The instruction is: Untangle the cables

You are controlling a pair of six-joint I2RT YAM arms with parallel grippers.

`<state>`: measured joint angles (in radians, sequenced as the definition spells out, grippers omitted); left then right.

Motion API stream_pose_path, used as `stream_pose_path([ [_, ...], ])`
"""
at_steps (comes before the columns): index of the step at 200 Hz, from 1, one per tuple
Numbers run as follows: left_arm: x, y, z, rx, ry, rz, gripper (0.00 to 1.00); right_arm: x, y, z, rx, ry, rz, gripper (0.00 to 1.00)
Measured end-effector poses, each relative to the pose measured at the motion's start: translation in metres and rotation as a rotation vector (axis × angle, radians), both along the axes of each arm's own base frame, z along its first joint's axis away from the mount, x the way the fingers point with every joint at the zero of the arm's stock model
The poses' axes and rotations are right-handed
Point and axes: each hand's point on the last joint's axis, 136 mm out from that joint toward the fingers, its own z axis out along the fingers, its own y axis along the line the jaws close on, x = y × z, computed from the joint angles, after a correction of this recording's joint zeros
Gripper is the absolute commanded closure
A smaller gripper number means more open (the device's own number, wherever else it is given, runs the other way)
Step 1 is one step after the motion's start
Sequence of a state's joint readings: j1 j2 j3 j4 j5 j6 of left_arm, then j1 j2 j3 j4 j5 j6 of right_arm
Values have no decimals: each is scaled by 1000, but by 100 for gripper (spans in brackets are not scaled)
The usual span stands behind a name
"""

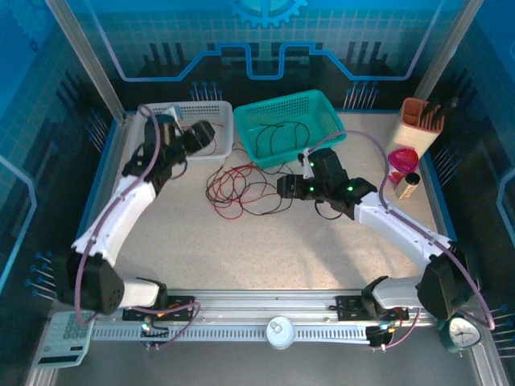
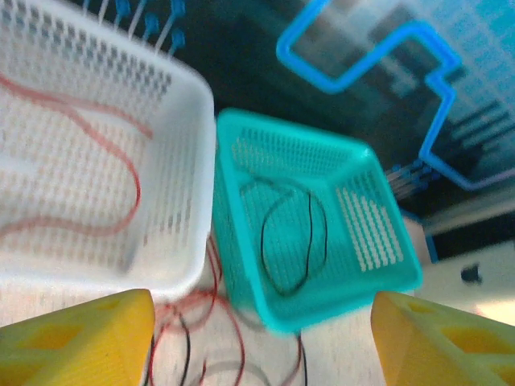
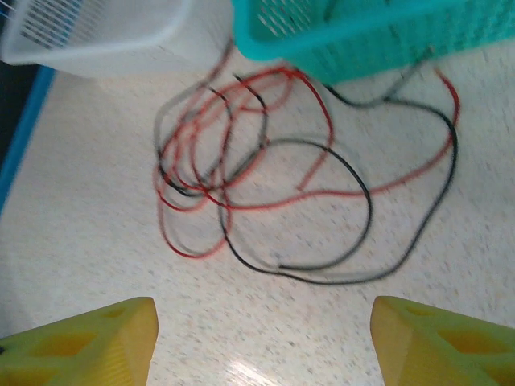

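A tangle of red and black cables [image 1: 240, 190] lies on the table in front of the two baskets; the right wrist view shows the cables [image 3: 265, 185] as overlapping loops. One black cable [image 2: 294, 237] lies coiled in the teal basket [image 2: 241, 265], and a red cable [image 2: 121, 169] curves inside the white basket [image 2: 181, 273]. My left gripper [image 1: 211, 131] hovers over the white basket's right side, open [image 2: 261, 346] with nothing between its yellow fingers. My right gripper [image 1: 283, 186] sits just right of the tangle, open [image 3: 261, 342] above bare table.
The white basket [image 1: 225, 112] and teal basket [image 1: 261, 153] stand side by side at the back. At the right stand an orange tool holder [image 1: 422, 117], a pink item [image 1: 402, 158] and a small bottle [image 1: 408, 186]. A calculator [image 1: 68, 338] and a clock [image 1: 463, 331] sit at the front corners.
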<state>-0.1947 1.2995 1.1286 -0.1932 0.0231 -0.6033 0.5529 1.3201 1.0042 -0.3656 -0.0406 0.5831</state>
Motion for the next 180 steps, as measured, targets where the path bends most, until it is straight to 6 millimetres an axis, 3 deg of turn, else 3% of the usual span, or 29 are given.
stream_pose_path([
  [40,-66,-36,-66,38,108,-93,24,7,-24,-48,-28,121,-106,42],
  [64,-92,-38,-84,56,129,-99,23,6,-32,-74,-16,201,-175,42],
  [115,-96,-38,-84,71,123,-83,23,4,-27,-114,62,351,-304,46],
  [180,-94,-43,-85,73,115,-92,22,9,-10,-132,136,420,-373,48],
])
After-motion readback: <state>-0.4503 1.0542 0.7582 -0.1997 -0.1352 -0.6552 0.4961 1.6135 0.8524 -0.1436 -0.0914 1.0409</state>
